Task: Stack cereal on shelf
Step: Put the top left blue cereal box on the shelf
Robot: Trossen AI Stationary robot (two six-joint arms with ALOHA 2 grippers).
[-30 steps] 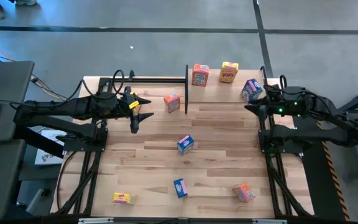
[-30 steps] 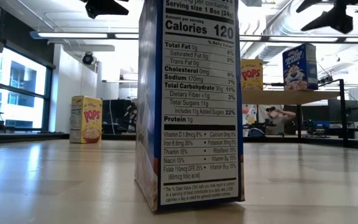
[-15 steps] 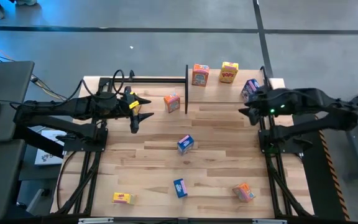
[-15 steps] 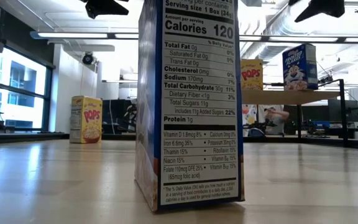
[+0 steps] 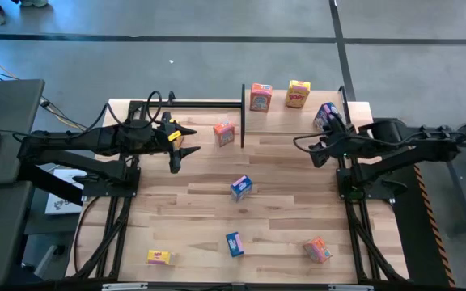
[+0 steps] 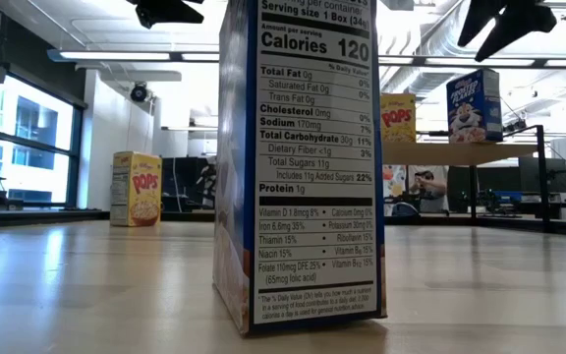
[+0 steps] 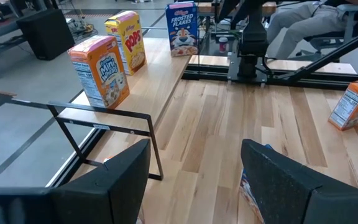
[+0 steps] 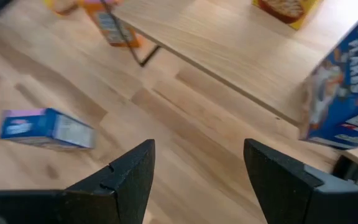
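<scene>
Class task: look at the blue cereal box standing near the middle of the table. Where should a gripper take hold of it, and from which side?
The blue cereal box stands upright and apart from the other boxes, turned slightly askew to the planks. Probably best to come straight down from above and close across its two long edges, the narrower span, with the wrist turned to match its tilt. The open left gripper is nearer than the right gripper.
</scene>
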